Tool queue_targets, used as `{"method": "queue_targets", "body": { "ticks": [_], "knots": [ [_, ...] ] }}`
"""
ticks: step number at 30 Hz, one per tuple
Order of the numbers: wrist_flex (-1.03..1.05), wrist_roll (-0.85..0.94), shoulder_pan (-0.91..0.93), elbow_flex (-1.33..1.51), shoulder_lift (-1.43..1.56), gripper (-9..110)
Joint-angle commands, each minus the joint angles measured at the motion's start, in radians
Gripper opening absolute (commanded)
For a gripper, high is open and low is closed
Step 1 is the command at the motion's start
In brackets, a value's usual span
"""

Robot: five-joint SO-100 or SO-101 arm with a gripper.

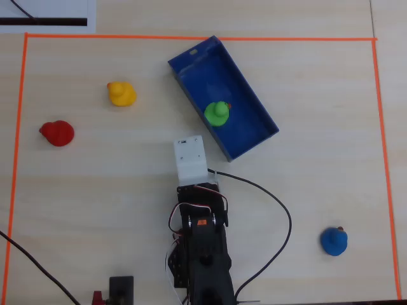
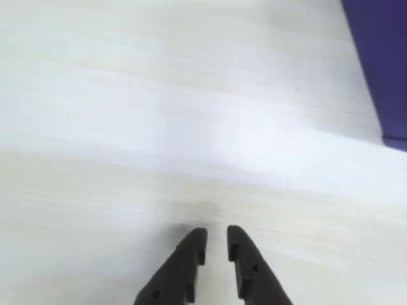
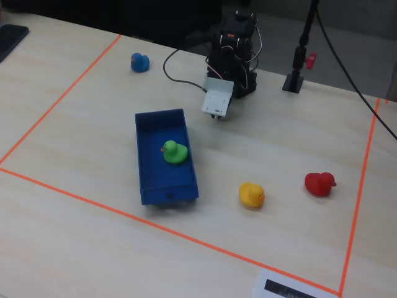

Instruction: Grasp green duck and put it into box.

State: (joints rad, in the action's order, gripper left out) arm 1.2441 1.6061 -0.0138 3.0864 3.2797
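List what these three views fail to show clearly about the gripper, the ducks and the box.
- Gripper: in the overhead view the white wrist housing hides its fingers.
- Green duck: absent from the wrist view.
- Box: the wrist view cuts off all but a corner.
- Table: blurred in the wrist view.
- Arm base: cut off by the overhead view's bottom edge.

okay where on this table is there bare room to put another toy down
Widest bare patch: between the blue rubber duck, the dark blue plastic box and the orange tape. Crowded: the box, holding the green rubber duck, near the black gripper.
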Motion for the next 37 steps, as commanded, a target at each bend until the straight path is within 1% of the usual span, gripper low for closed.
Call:
{"method": "queue_targets", "body": {
  "ticks": [1, 6, 37],
  "knots": [
    [0.060, 0.009, -0.012, 0.003, 0.031, 0],
    [0.118, -0.011, -0.017, 0.006, 0.031, 0],
    [0.114, -0.012, -0.008, 0.011, 0.032, 1]
  ]
}}
